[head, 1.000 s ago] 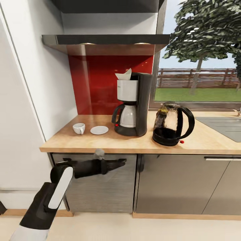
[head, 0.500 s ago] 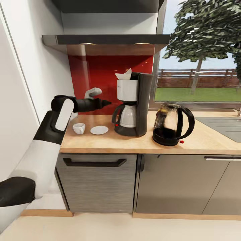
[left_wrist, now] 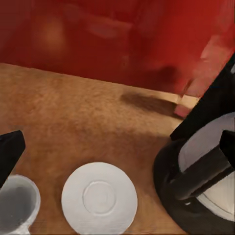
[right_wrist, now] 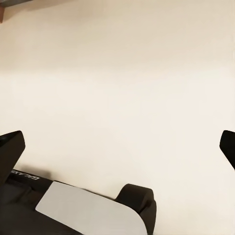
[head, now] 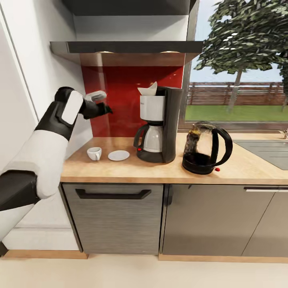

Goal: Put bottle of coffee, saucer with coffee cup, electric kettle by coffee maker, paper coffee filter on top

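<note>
Left arm has swung up fast: 1 s ago it hung low in front of the drawer, now the left gripper (head: 105, 109) is raised above the counter (head: 120, 170), up against the red wall panel (head: 128, 96). Fingers look spread wide w/ nothing between them; in the left wrist view the two tips (left_wrist: 10, 152) sit at opposite edges of the frame, so open and empty.

Below it, far left on the counter, the cup (head: 94, 153) stands on bare wood just beside the saucer (head: 119, 155), not on it. That's prob the step in hand; the high hover gives a look down on both before descending.

Next right, the coffee maker (head: 158, 126) w/ the paper filter (head: 148, 89) on top. Then the kettle (head: 206, 148) close by, handle to the right.

Coffee jar not seen. The shelf (head: 128, 48) overhead shows just its underside from here.

Right gripper (right_wrist: 117, 147) is spread wide, empty, facing pale floor.
</note>
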Tool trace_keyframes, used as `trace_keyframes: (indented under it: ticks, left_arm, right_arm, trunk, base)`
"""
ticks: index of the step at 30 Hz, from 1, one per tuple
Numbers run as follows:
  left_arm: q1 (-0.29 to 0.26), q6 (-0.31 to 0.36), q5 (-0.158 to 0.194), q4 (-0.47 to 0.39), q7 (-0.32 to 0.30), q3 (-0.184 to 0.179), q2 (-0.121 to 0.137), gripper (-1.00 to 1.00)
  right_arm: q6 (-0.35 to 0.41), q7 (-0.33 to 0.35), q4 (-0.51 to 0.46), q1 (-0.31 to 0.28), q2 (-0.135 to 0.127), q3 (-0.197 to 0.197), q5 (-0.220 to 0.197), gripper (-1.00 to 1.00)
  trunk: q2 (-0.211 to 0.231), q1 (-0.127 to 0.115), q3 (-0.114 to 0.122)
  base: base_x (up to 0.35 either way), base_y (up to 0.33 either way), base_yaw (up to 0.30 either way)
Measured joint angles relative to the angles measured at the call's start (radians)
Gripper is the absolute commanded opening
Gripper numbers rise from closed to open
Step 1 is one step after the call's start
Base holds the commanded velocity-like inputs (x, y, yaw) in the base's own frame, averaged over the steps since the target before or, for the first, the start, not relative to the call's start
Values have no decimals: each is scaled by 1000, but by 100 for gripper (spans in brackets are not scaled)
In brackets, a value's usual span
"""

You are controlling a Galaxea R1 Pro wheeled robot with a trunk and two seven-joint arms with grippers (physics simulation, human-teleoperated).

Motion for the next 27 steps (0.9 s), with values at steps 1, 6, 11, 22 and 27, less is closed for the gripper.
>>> trace_keyframes:
  ticks: [1,6,11,22,27]
  left_arm:
    - [-9,1,-1,64,69,-3,-13,100]
    - [-19,2,-9,233,138,-2,-47,100]
    - [-20,3,-10,265,144,-1,-48,100]
    - [-20,2,-10,269,146,1,-45,100]
    - [-20,2,-10,268,146,3,-44,100]
  right_arm:
    - [0,0,0,0,0,0,0,100]
    - [-1,0,0,0,0,0,0,100]
    - [0,0,0,0,0,0,0,100]
    - [-1,0,0,0,1,0,0,100]
    - [-1,0,0,0,1,0,0,100]
  trunk:
    - [0,0,0]
    - [0,0,0]
    - [0,0,0]
    - [0,0,0]
    - [0,0,0]
  base:
    - [0,0,0]
    - [0,0,0]
    - [0,0,0]
    - [0,0,0]
    - [30,0,0]
